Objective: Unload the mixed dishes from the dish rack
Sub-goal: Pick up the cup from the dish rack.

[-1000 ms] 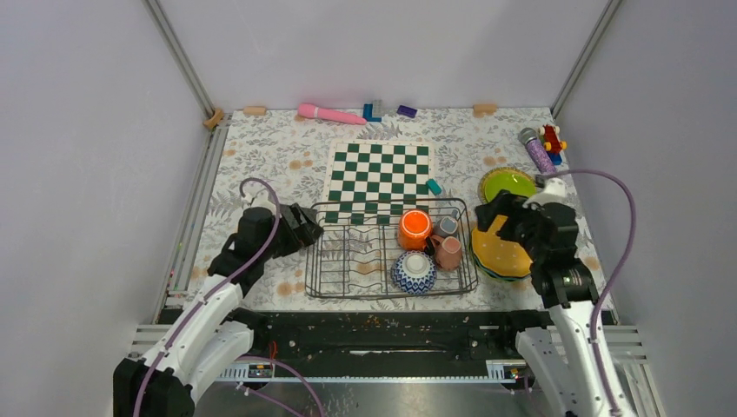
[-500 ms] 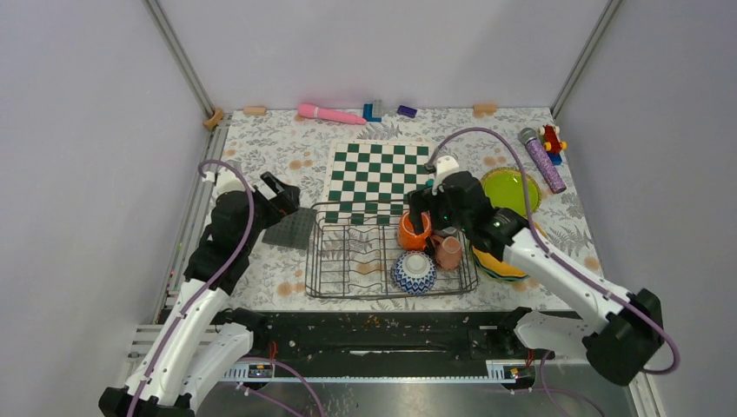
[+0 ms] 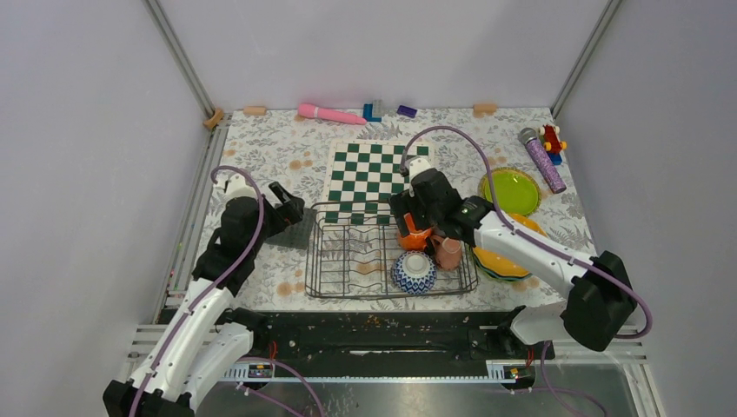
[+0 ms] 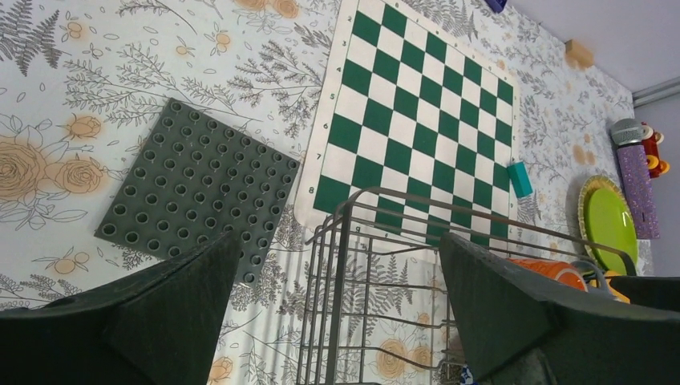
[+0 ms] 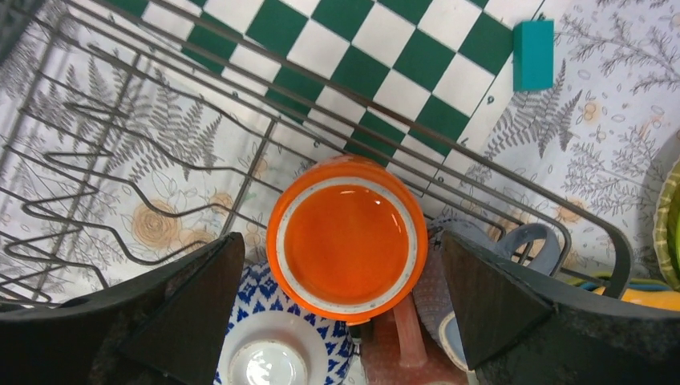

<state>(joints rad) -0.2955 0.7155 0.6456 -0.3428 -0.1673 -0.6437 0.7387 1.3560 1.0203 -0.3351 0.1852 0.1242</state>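
Observation:
The dark wire dish rack holds an upside-down orange cup, a pink mug and an upturned blue-and-white bowl at its right end. My right gripper is open just above the orange cup, fingers on either side and not touching it. The right wrist view also shows the bowl, the pink mug and the grey cup. My left gripper is open and empty by the rack's left end. A lime plate and a yellow-orange plate on a teal one lie right of the rack.
A dark grey studded mat lies left of the rack, under my left gripper. The green-and-white chessboard lies behind the rack, with a small teal block at its right edge. Toys and small blocks line the back edge.
My right arm swung left from the stacked plates to over the orange cup. My left arm drew back from the rack's left rim and rose, uncovering the grey mat.

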